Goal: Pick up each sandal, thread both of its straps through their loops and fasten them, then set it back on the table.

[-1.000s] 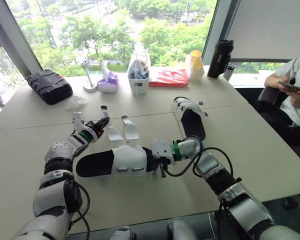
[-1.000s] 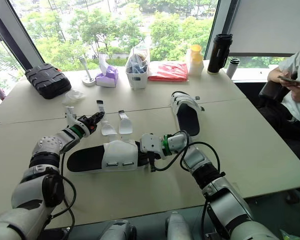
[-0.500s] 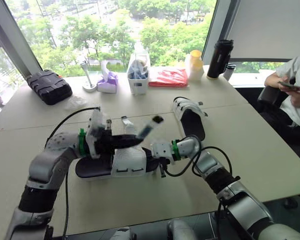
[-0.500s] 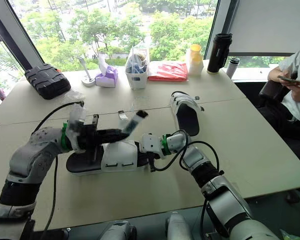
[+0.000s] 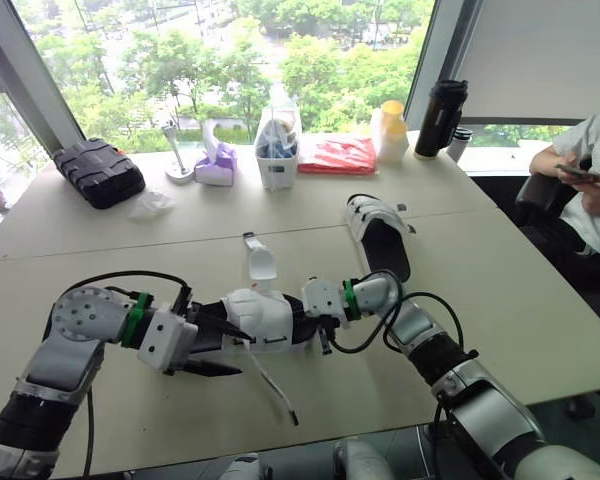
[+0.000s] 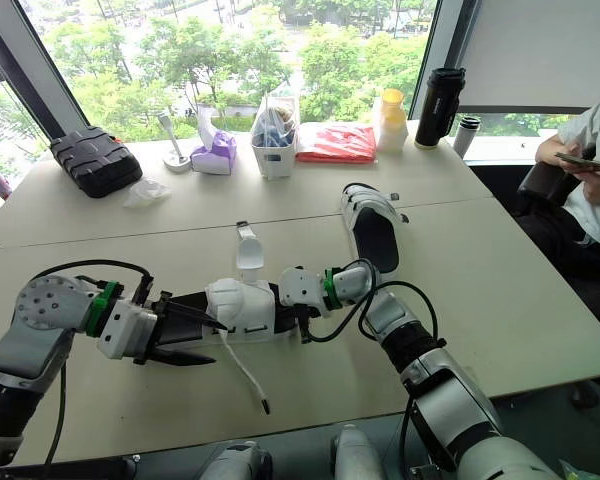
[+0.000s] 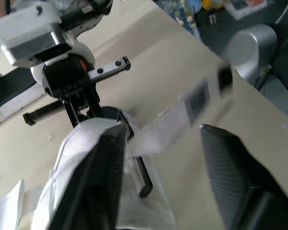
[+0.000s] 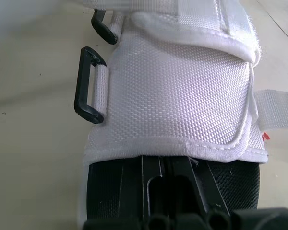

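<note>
White sandal (image 5: 261, 316) tight in right fingers (image 7: 84, 103); left fingers (image 7: 230, 165) wide apart astride its strap (image 7: 182, 115); loops (image 8: 89, 86) clear from right wrist.

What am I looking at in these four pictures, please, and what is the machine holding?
This is a humanoid robot with two arms; each ends in a two-fingered end effector. The two wide pictures come from cameras on its head, looking down over a beige table. The two close pictures come from its wrists. The right end effector grips one end of a white fabric sandal with a black sole. The left end effector is open, close to that sandal's loose white strap. A second, matching sandal lies farther back. A black ridged case, a tall black flask and other items stand by the window. A person sits at the right.
</note>
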`<state>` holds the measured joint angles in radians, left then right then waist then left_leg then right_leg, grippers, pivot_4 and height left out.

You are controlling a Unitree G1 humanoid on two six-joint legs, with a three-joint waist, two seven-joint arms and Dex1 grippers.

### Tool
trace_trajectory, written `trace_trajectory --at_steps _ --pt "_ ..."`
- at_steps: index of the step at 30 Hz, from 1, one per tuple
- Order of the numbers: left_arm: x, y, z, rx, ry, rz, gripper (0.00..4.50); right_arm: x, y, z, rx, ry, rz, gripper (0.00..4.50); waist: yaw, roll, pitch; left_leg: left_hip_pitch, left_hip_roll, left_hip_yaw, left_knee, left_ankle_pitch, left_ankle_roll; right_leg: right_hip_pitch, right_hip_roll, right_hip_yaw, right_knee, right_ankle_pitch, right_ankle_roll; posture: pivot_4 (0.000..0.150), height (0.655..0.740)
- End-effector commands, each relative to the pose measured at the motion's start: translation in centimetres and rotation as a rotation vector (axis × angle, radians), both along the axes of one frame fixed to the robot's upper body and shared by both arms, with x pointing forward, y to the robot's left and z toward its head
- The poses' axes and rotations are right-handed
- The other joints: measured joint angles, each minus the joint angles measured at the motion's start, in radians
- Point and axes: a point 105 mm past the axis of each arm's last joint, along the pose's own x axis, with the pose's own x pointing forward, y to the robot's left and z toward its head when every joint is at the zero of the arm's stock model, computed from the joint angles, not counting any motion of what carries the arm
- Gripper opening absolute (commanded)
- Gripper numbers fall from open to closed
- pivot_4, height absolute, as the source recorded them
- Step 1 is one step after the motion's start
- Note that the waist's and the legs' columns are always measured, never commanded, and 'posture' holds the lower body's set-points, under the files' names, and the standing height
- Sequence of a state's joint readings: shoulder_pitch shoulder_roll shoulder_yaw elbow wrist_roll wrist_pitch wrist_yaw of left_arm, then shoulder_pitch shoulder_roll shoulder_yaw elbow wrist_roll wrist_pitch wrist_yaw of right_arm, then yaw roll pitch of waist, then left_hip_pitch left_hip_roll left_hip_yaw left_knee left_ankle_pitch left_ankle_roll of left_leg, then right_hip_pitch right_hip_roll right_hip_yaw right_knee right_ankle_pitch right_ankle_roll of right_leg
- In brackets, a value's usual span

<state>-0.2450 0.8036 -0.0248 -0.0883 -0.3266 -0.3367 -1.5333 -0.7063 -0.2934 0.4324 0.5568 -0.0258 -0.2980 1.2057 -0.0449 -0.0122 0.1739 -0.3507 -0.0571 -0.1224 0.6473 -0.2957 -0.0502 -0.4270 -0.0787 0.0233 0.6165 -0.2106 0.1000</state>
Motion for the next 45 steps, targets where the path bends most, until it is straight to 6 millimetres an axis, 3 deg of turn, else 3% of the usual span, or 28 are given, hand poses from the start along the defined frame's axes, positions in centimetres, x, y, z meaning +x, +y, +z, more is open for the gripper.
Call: trace_trajectory --at_steps 1,5,9,13,19,24,35,38,45 --pt "0.0 1.2 0.4 0.013 -0.029 0.059 4.39 -0.1 -0.5 -2.1 -0.088 0.031 -0.010 0.00 -0.001 0.000 0.000 0.000 0.000 0.000 0.000 0.000 0.000 0.000 0.000 0.000 0.000 0.000 0.001 0.150 0.7400" --pt "-0.6 3.7 -0.3 0.044 0.063 0.179 4.45 -0.1 -0.6 -2.0 -0.090 0.027 -0.006 0.00 -0.003 0.001 0.001 0.001 0.001 0.001 -0.001 0.000 0.000 0.000 0.001 0.000 0.000 0.001 0.001 0.150 0.7400" --pt "-1.5 4.9 0.2 -0.184 0.402 0.433 4.45 -0.2 -0.8 -2.0 -0.093 0.028 -0.006 0.00 -0.002 0.002 0.001 0.001 0.002 0.001 -0.001 0.000 0.001 0.000 0.001 0.000 0.000 0.000 0.001 0.150 0.7400" --pt "-4.7 4.3 -1.7 -0.251 0.747 0.522 4.45 -0.3 -0.8 -2.1 -0.096 0.030 -0.002 0.00 -0.003 0.003 0.002 0.001 0.002 0.001 -0.001 -0.001 0.001 0.000 0.001 0.000 0.001 -0.002 0.005 0.150 0.7400" --pt "-5.7 2.5 -3.0 -0.400 0.987 0.608 4.45 -0.4 -0.9 -2.1 -0.103 0.029 0.005 0.00 0.001 0.003 0.002 0.002 0.002 0.000 -0.001 -0.001 0.001 0.001 0.001 -0.001 0.001 -0.003 0.003 0.150 0.7400" --pt "-4.9 1.3 -5.2 -0.415 1.002 0.694 4.45 -0.3 -0.9 -2.1 -0.107 0.028 0.004 0.00 0.001 0.002 0.001 0.003 0.001 0.000 -0.001 -0.001 0.001 0.001 0.001 0.000 0.001 0.000 0.000 0.150 0.7400" --pt "-3.8 -1.1 -6.4 -0.459 1.088 0.664 4.45 -0.4 -0.9 -2.2 -0.107 0.031 0.000 0.00 0.002 0.002 0.001 0.002 0.001 0.000 -0.001 -0.001 0.001 0.002 0.001 0.000 0.000 -0.001 -0.001 0.150 0.7400" --pt "-4.1 -1.4 -6.3 -0.445 1.124 0.644 3.65 -0.4 -1.0 -2.2 -0.107 0.030 -0.003 0.00 0.002 0.002 0.001 0.002 0.001 0.000 -0.001 -0.001 0.001 0.002 0.001 0.000 0.000 -0.001 -0.001 0.150 0.7400" --pt "-5.1 -1.5 -6.5 -0.388 1.212 0.632 0.12 -0.4 -1.0 -2.1 -0.103 0.031 -0.011 0.00 0.001 0.002 0.001 0.002 0.001 0.000 -0.001 -0.001 0.001 0.002 0.001 0.000 0.000 -0.001 -0.001 0.150 0.7400"
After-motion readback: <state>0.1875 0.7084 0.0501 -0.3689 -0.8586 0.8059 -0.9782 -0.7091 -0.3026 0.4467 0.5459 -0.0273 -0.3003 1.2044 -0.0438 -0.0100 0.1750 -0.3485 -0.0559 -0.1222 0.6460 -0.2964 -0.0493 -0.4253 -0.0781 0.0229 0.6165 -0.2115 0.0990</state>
